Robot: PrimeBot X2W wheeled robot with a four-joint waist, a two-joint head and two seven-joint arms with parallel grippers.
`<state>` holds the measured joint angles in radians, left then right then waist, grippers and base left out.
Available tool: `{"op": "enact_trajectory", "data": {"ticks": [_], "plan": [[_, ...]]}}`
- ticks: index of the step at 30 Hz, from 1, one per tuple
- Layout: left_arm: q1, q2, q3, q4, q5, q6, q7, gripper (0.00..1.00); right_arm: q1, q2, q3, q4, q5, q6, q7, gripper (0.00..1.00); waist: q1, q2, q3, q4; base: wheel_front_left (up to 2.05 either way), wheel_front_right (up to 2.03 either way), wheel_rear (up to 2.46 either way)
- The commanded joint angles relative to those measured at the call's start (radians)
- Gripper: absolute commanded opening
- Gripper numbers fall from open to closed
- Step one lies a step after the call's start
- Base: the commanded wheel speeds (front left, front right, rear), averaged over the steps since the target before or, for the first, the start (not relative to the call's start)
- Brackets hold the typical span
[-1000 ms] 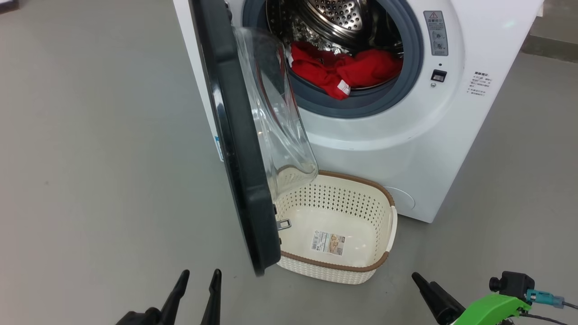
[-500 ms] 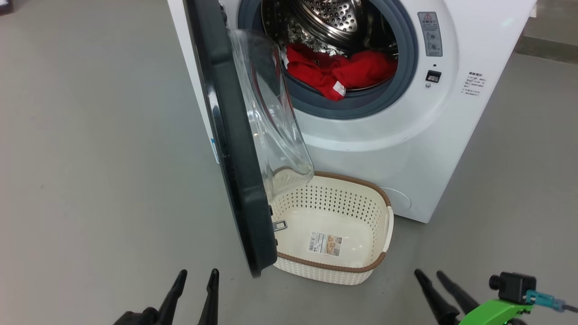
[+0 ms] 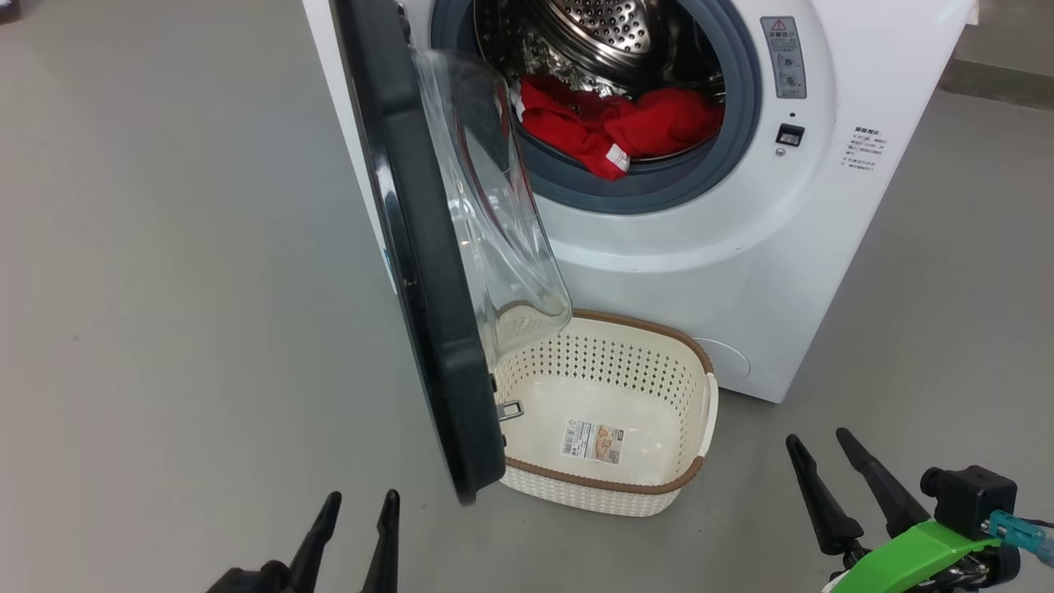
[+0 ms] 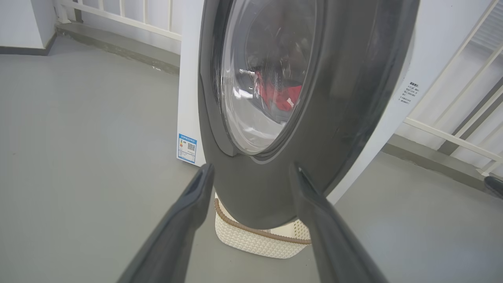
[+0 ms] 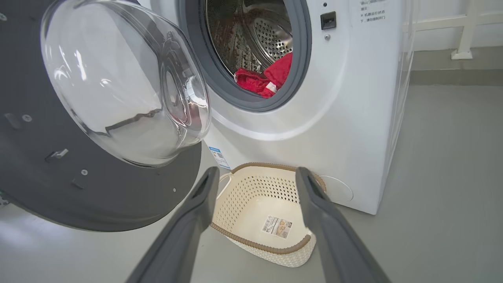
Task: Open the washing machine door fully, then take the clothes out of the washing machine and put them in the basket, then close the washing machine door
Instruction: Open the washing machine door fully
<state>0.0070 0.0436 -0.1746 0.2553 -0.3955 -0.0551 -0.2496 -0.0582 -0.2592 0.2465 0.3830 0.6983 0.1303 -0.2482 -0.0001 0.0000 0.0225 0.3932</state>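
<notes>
Door half-swung; left gripper (image 3: 363, 494) and right gripper (image 3: 815, 435) spread wide, empty.
Red fabric garment (image 3: 626, 123) lies at the near lip of the white front-loading washing machine (image 3: 741, 247); cream perforated plastic basket (image 3: 650, 325) stands just before it. Best push the black-rimmed glass door (image 3: 428, 272) further left first. The right gripper has advanced since a second ago.

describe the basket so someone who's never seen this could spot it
Find the big white washing machine with its black-rimmed door swung open. On the grey floor right in front of it sits the basket, a cream perforated plastic tub, empty. Its brown woven-look rim and the barcode label on its bottom set it apart.
</notes>
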Motion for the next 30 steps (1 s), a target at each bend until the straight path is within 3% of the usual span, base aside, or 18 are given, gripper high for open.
{"op": "enact_trajectory", "data": {"ticks": [1, 12, 29, 30], "plan": [[-0.012, 0.007, 0.03, -0.027, 0.004, -0.008, -0.012, 1.0, 0.005, -0.005, -0.004, -0.041, -0.044, 0.0, -0.013, 1.0, 0.0001, 0.0, 0.001, 0.001, 0.0, 0.0, 0.0], [-0.013, 0.007, 0.023, -0.031, 0.003, -0.009, -0.012, 1.0, 0.07, 0.058, -0.109, -0.127, -0.223, 0.0, -0.013, 1.0, 0.0001, 0.0, 0.001, 0.008, 0.0, 0.0, 0.0], [-0.01, 0.007, 0.027, -0.04, -0.001, -0.012, -0.012, 1.0, 0.093, 0.077, -0.119, -0.129, -0.255, 0.0, -0.014, 1.0, 0.0001, 0.0, -0.01, 0.009, 0.0, 0.0, 0.0], [-0.011, 0.007, 0.03, -0.044, -0.004, -0.011, -0.012, 0.52, 0.094, 0.077, -0.12, -0.13, -0.255, 0.0, -0.014, 1.0, 0.0001, 0.0, -0.009, 0.009, 0.0, 0.0, 0.0]]}}
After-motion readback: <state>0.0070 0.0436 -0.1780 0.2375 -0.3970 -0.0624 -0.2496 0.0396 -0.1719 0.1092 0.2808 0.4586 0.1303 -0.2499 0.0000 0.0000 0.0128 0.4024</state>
